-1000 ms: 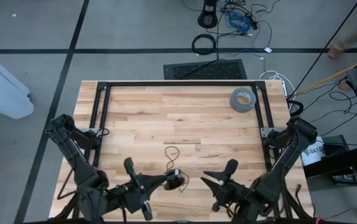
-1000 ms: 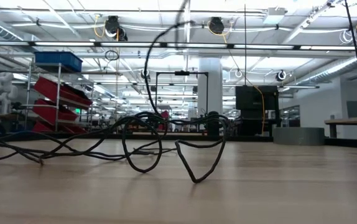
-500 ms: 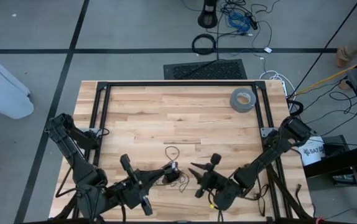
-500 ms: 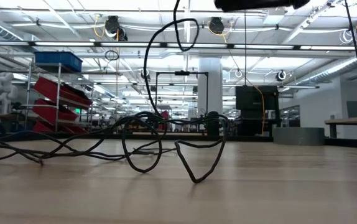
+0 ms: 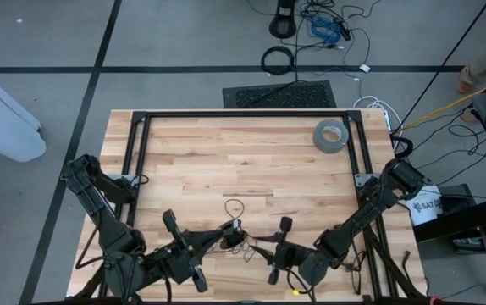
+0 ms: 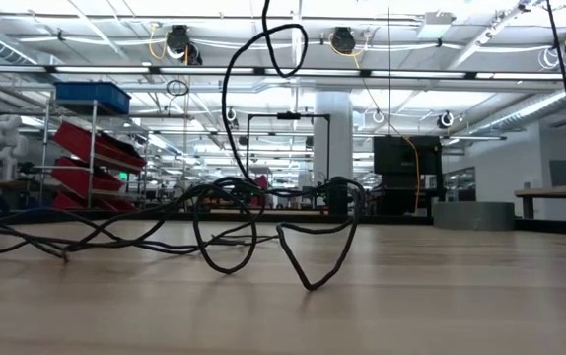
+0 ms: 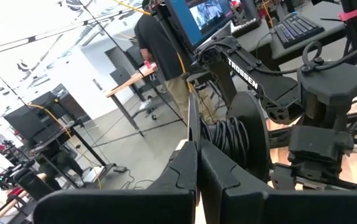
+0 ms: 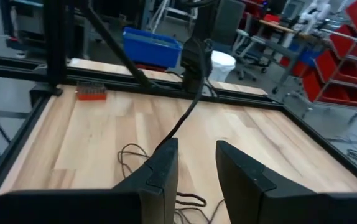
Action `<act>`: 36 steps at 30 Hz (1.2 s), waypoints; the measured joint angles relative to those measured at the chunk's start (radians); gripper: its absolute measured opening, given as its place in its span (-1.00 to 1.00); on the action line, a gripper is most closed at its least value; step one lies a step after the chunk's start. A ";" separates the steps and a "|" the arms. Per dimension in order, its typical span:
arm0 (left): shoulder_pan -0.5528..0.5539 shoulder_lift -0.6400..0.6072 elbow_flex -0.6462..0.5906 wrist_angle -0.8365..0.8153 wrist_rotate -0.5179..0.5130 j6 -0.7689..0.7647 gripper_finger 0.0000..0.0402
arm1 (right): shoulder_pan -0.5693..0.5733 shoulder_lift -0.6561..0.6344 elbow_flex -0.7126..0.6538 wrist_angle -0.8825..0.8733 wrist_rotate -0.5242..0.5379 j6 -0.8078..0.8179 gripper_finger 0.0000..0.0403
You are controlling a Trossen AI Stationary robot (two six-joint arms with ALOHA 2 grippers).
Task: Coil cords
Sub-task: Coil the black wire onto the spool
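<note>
- The cord (image 5: 234, 222), thin, light and floppy, is draped near the table's front edge.
- Its spool is pinched in the closed left gripper (image 5: 235, 227).
- The right gripper (image 5: 269, 241) is held open, empty; slack beside it is judged graspable.

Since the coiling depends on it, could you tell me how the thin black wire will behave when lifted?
The thin black wire probably flops, sagging in loose loops on the wooden table. It likely keeps some springy kinks and looks light.
</note>
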 joint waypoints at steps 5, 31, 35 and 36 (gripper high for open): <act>-0.001 0.000 0.000 -0.005 0.000 0.000 -0.99 | 0.003 0.000 0.000 0.008 -0.034 -0.016 -0.53; -0.011 0.000 0.000 -0.045 -0.003 -0.027 -0.99 | 0.040 0.000 0.001 0.067 0.061 -0.123 -0.53; -0.011 0.000 0.000 -0.045 -0.003 -0.028 -0.99 | 0.035 0.002 0.001 0.065 0.057 -0.119 -0.50; -0.011 0.000 0.000 -0.045 -0.003 -0.029 -0.99 | 0.031 0.007 0.002 0.071 0.035 -0.111 -0.49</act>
